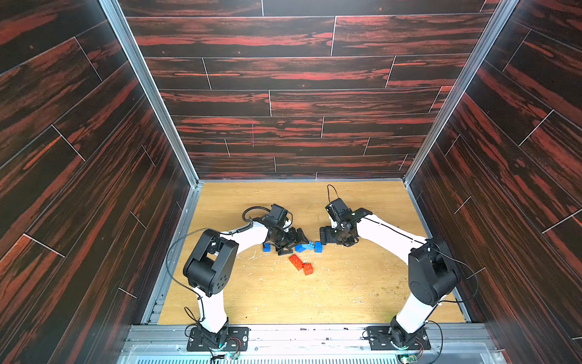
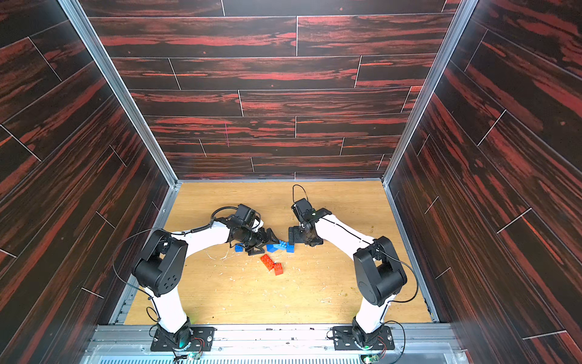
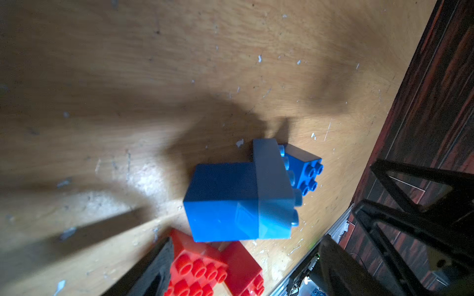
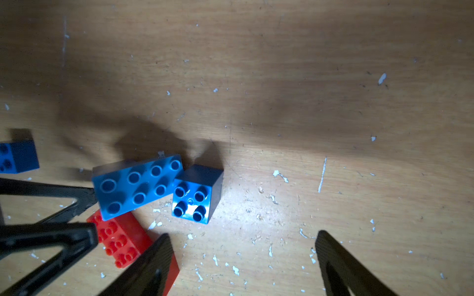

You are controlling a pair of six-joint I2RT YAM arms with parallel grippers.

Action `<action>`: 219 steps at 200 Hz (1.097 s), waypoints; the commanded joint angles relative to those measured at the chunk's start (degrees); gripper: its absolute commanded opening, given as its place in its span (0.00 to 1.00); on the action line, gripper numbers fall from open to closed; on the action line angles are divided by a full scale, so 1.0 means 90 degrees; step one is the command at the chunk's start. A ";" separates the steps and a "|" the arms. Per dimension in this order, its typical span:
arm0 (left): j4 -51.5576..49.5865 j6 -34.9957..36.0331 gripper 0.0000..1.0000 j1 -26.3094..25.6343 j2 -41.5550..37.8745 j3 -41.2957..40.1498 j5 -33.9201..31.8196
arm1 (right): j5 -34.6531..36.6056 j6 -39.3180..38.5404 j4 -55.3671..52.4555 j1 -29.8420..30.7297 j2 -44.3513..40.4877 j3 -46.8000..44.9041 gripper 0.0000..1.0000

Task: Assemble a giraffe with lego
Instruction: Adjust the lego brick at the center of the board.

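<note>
My left tool [image 1: 297, 245] and right tool [image 4: 241, 258] hang released, empty, beside three dark blue bricks [image 4: 196, 202], one light blue brick [image 4: 138, 184] and two red bricks [image 1: 296, 261].

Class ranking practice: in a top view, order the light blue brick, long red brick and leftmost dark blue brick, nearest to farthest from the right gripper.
From the right gripper:
1. light blue brick, centre, to its left.
2. long red brick, toward the bases.
3. leftmost dark blue brick, at the far left.
</note>
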 commanded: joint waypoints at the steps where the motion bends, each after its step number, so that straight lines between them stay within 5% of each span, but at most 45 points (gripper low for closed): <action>1: 0.0051 -0.0051 0.88 -0.0003 0.0145 0.0132 -0.0022 | 0.0028 -0.0072 -0.0110 -0.0021 -0.0197 -0.0044 0.90; 141: 0.0358 0.0139 0.72 0.0023 0.0464 0.0199 0.0069 | 0.0006 -0.0112 -0.0133 -0.0045 -0.0306 -0.0140 0.89; 219: 0.2177 -0.0376 0.65 0.0510 -0.0004 -0.0803 0.0785 | -0.1216 -0.0186 0.0648 -0.0045 -0.0630 -0.0571 0.89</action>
